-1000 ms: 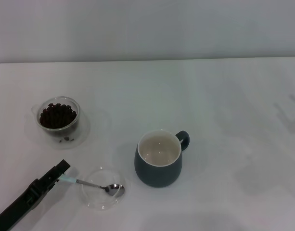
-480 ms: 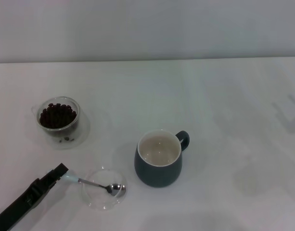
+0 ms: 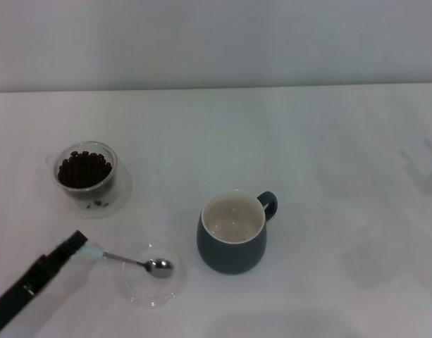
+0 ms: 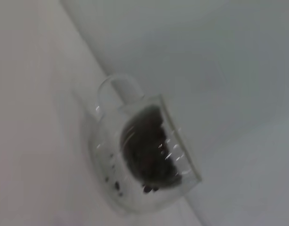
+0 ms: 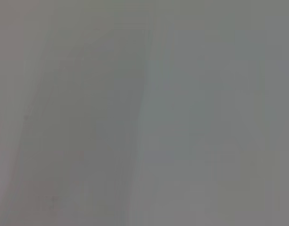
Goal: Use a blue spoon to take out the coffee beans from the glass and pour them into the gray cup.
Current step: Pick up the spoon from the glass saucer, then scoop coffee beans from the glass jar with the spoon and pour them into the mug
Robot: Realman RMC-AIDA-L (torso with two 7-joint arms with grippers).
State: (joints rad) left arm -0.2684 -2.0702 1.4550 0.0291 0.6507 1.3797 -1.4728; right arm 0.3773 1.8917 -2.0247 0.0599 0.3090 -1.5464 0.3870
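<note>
**Spoon held over the shallow dish**

Here, the white bench [image 3: 328, 141] carries everything. Largest is the squat dark blue-gray ceramic mug with a cream inside [image 3: 232, 232], standing near the middle (handle on its far right). Well to its left stands the small clear glass cup [image 3: 85, 172], filled with dark brown coffee beans [image 3: 84, 170]. A flat clear round dish [image 3: 151, 285] lies near the mug. The left end effector [image 3: 80, 244] is clamped on the pale-blue handle of the small metal teaspoon [image 3: 127, 260], whose bowl sits over the dish.
</note>
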